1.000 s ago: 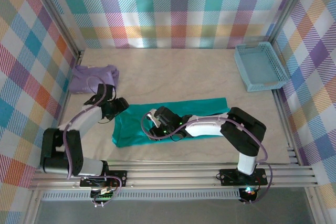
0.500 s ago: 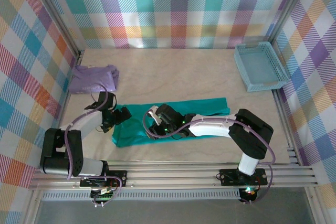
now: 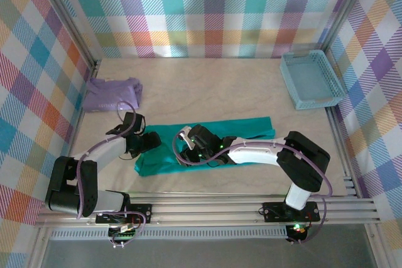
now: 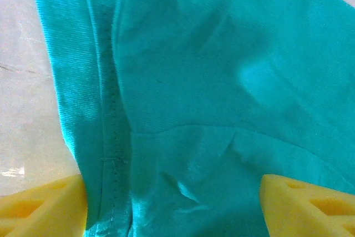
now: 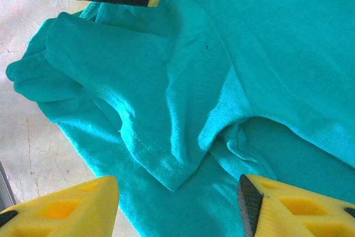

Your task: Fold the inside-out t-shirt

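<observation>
Teal-green soft cotton t-shirt (image 3: 251, 128) lay as a long strip. Left gripper (image 4: 173, 192) and right gripper (image 5: 177, 184) hung wide-jawed, empty, over its left end, presumably for regrasping.

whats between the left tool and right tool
Only rumpled fabric of the teal t-shirt; the top view shows it between the left tool and right tool.

Overhead view: bright, even, diffuse light; faint soft shadows on the table (image 3: 207, 86); wide-angle perspective splays the side walls (image 3: 38, 61). Left wrist view: t-shirt (image 4: 211, 81) weave sharp at left, pale sheen patch at right, small glare spot on the tabletop at near left; left gripper fingertips (image 4: 39, 206) blurred. Right wrist view: bright highlights on fold crests, dark creases; right gripper fingertips (image 5: 61, 209) soft.
</observation>
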`<state>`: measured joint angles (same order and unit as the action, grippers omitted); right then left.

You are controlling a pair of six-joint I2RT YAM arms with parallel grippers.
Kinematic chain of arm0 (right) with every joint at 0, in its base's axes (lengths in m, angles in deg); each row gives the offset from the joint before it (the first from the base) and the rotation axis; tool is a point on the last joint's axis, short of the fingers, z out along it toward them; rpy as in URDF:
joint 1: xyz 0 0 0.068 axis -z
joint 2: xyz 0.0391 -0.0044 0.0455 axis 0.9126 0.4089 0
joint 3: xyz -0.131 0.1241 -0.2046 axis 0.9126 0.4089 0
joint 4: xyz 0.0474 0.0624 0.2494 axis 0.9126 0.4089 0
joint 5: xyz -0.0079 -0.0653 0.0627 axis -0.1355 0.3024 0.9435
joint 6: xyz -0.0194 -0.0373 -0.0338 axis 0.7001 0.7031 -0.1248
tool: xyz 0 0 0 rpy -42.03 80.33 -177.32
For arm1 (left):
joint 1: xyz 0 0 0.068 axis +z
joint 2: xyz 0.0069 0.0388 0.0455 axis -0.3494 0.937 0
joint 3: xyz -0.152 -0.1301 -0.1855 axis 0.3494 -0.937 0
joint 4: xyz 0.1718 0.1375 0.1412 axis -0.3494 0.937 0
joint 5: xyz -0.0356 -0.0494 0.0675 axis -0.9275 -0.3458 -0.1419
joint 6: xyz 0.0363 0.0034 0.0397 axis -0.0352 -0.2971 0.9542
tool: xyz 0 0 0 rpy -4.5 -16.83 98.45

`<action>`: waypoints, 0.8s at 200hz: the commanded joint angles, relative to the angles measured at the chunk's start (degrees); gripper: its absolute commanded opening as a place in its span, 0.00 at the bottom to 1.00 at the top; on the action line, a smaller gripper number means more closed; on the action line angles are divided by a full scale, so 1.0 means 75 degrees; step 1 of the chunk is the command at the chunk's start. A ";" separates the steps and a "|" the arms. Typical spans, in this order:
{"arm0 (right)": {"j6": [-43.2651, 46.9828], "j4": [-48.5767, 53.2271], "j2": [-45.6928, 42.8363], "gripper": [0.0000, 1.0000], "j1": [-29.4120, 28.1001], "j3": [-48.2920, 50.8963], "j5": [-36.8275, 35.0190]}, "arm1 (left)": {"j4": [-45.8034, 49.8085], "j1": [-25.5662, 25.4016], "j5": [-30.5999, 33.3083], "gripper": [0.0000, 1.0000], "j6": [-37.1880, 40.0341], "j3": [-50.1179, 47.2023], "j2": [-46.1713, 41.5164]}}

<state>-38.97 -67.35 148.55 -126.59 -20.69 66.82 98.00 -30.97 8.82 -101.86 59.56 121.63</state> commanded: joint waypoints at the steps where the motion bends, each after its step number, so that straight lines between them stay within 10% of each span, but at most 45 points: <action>1: -0.0137 0.0021 -0.0179 0.60 0.0029 0.0154 -0.0085 | -0.0284 -0.0432 -0.1475 0.71 -0.0016 -0.0272 0.0181; 123: -0.0188 0.0220 -0.0507 0.60 0.0032 0.0430 -0.0456 | -0.0630 -0.0753 -0.0036 0.00 0.0043 0.0006 -0.0078; 160: -0.0134 0.0377 -0.1372 0.60 0.0306 0.0867 -0.0768 | 0.0125 -0.0747 0.0371 0.00 0.0263 0.0586 -0.0246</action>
<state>-40.34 -66.06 143.50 -125.85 -16.40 63.34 94.85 -36.46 7.77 -101.75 59.96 121.63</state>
